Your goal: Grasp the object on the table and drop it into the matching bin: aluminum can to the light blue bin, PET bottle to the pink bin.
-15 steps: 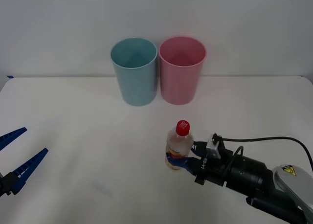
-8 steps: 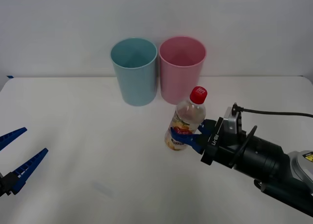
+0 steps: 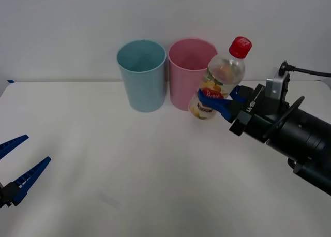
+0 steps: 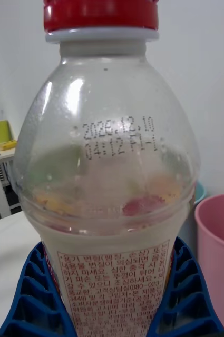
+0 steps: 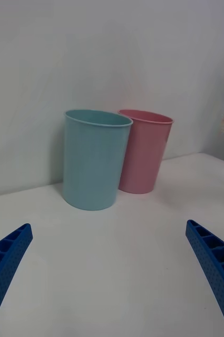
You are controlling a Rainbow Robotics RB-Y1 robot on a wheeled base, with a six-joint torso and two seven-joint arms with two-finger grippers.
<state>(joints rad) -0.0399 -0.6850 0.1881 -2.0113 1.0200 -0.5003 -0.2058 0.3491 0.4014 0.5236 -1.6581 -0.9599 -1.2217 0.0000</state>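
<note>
Front view: the right gripper (image 3: 223,101) is clenched on the bottle (image 3: 217,82), its blue fingers clamped across the orange-and-white label. The bottle is lifted clear of the white surface (image 3: 129,169) and tilted, red cap (image 3: 240,46) leaning away from the bins. Its lower part overlaps the pink bin (image 3: 187,76) in the picture. The light blue bin (image 3: 142,76) stands just beside the pink bin, on its left. The left gripper (image 3: 18,167) hovers at the left edge of the surface, fingers spread and released.

Right wrist view: ribbed blue fingers (image 4: 35,295) press both sides of the bottle's label. The pink bin's rim (image 4: 217,231) appears beyond.

Left wrist view: both bins stand upright, well ahead of the open fingers (image 5: 214,263).
</note>
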